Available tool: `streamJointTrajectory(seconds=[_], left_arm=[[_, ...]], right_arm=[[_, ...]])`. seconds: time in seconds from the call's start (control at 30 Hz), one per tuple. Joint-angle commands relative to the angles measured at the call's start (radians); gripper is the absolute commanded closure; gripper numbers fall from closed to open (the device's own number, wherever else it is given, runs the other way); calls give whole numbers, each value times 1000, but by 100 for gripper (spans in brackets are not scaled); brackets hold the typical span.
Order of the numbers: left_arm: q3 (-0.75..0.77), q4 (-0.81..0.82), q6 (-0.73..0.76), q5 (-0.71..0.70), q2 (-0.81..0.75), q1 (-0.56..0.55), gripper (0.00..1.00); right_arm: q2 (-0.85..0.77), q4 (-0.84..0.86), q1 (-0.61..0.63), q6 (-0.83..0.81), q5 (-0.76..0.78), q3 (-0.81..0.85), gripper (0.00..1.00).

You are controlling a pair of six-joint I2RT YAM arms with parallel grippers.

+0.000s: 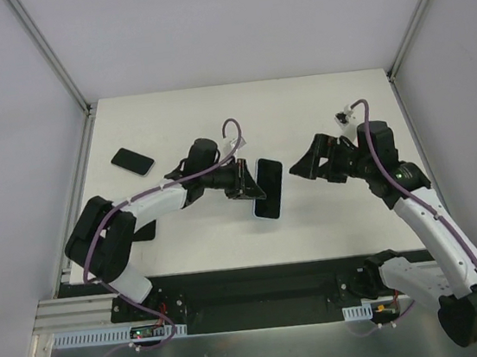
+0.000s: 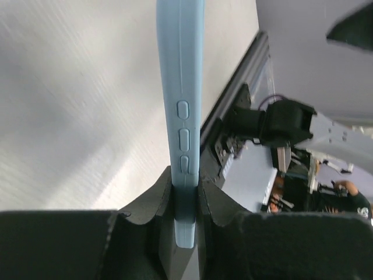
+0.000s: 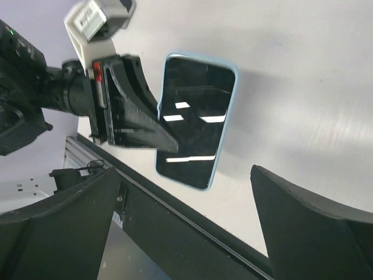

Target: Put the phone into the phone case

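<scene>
Most of the white table (image 1: 327, 115) lies bare on the far side of the phone case (image 2: 180, 87); any trouble is likelier on the case's near side, where a black rail (image 1: 259, 273) marks the table's end not far from the case's lower end. Reaching in from the case's left is the left arm (image 1: 138, 210), while the right arm (image 1: 425, 208) stands off to its right. The case is light blue, and the phone (image 3: 198, 99) shows as black glass with blue rim around it, so it looks seated. One long edge is hidden behind a finger, though, and I cannot tell whether that side has snapped home. A second dark handset (image 1: 133, 161) lies well to the case's left, touched by nothing. The left gripper (image 1: 248, 186) is nearly closed, pinching the case across its thickness at one long edge, just beside the side buttons (image 2: 183, 137); whether the case rests on the table I cannot tell. The right gripper (image 1: 314, 167) is spread wide and holds nothing, near the case's right edge but apart from it. Such a thin edge pinch would resist twisting poorly, so a push from the right fingers could lever the case loose. Fingers clamped over the lip may also keep that edge from seating. A careless release could send it sliding toward the rail.
</scene>
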Motion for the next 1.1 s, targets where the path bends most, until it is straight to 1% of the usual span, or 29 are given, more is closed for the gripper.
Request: streamJointTrajectory(seconds=[0.0,0.03,0.1,0.13,0.17,0.33,0.43,0.6,0.7,0.73,0.83,0.87,1.03,1.07], left_arm=[[176,-82,34,-111,99,3,100],[235,-85,24,-114,128,5,100],[300,-93,-12,-122,220,8,100],[363,-93,-19,-123,252,11,100],[397,-95,-23,-128,315,13,100],[587,-108,-76,-131,505,22,100],[633,-136,-102,-186,561,23,100],[623,-144,-147,-232,607,23,98],[604,-157,-142,-246,612,23,87],[599,-163,-132,-249,609,23,80],[584,-180,-118,-261,587,28,71],[578,-183,-115,-264,580,31,67],[529,-187,-115,-284,502,46,60],[520,-188,-113,-290,486,49,57]], right_arm=[[-65,-147,1,-1,144,16,4],[-74,-153,1,-4,149,9,4],[-96,-176,1,-7,177,-4,4],[-102,-184,1,-10,186,-7,4],[-111,-191,-1,-14,194,-8,4],[-131,-260,1,-45,247,-21,4],[-154,-273,1,-51,258,-37,4],[-173,-274,-1,-47,272,-56,4],[-163,-274,1,-48,275,-53,4],[-160,-273,1,-50,275,-53,4],[-148,-267,-1,-48,261,-57,4],[-147,-262,1,-45,257,-61,4],[-140,-260,1,-36,264,-82,4],[-139,-257,1,-36,260,-82,4]])
